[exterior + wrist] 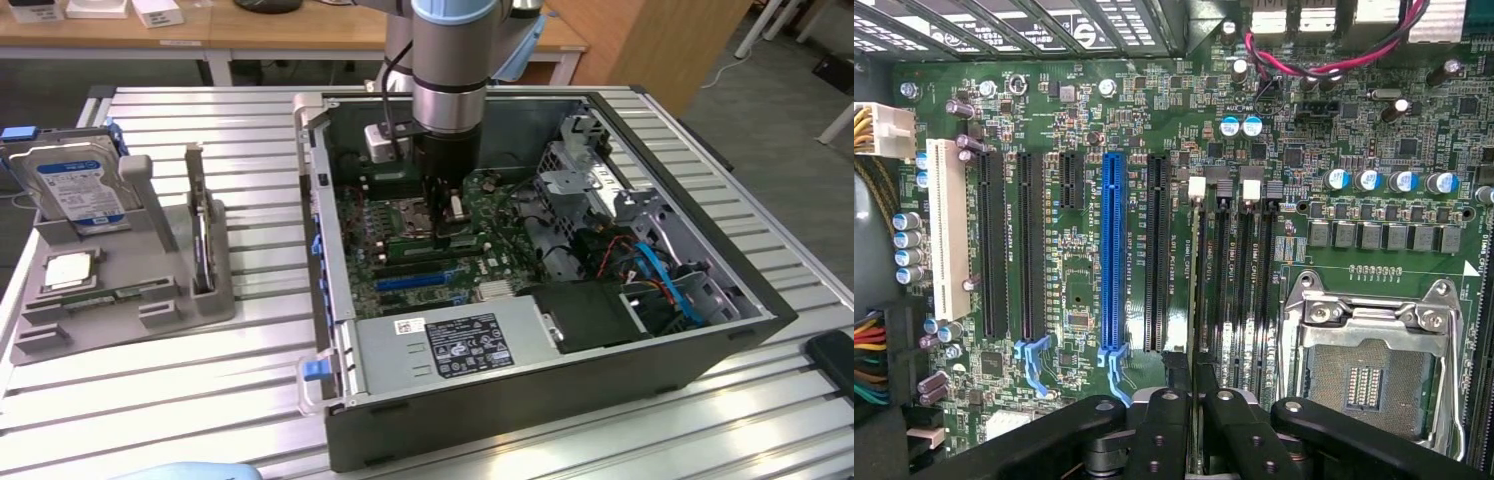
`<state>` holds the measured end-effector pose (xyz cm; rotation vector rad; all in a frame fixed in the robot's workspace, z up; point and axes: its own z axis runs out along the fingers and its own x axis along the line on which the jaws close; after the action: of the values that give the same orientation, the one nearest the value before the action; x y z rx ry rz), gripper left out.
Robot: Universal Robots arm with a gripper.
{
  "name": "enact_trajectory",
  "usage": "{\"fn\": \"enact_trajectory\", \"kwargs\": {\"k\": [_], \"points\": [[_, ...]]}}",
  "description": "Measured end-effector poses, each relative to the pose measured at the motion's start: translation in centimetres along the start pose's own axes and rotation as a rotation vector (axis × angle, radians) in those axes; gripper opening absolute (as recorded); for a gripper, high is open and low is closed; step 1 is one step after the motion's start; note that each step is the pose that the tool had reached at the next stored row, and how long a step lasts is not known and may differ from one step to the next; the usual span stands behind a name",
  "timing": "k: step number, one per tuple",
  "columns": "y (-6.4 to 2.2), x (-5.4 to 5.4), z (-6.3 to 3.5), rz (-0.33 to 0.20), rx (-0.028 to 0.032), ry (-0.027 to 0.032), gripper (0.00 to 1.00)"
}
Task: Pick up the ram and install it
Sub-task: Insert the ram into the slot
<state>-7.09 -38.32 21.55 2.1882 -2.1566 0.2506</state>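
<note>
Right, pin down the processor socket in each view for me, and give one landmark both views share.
Exterior view: the processor socket sits on the motherboard inside the open computer case, towards its far end.
Wrist view: the processor socket is the metal-framed square beside the memory slots.
Shared landmark: the blue expansion slot.

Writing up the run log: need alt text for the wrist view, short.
The tool holds the ram edge-on over a memory slot on the motherboard, inside the open PC case. An empty CPU socket sits beside the slots, with a blue expansion slot on the ram's other side.
</note>
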Motion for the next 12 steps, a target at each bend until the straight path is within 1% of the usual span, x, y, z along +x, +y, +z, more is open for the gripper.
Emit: {"fn": "enact_trajectory", "kwargs": {"k": [1,2,3,4,5,6,7,8,12], "points": [[0.0,0.0,0.0,0.0,0.0002,-0.0001,0.13],[-0.05,-0.03,0.07,0.0,0.0024,-0.0016,0.14],[-0.04,-0.03,0.06,0.0,0.0012,-0.0013,0.14],[-0.03,-0.02,0.03,0.0,0.0005,-0.0008,0.19],[-0.01,0.0,0.0,0.0,0.0,0.0,0.19],[0.0,0.0,0.0,0.0,0.0,0.0001,0.25],[0.0,0.0,0.0,0.0,0.0,0.0001,0.25],[0.0,0.0,0.0,0.0,0.0,0.0,0.32],[-0.02,0.04,-0.23,0.0,-0.0001,0.0001,0.32]]}}
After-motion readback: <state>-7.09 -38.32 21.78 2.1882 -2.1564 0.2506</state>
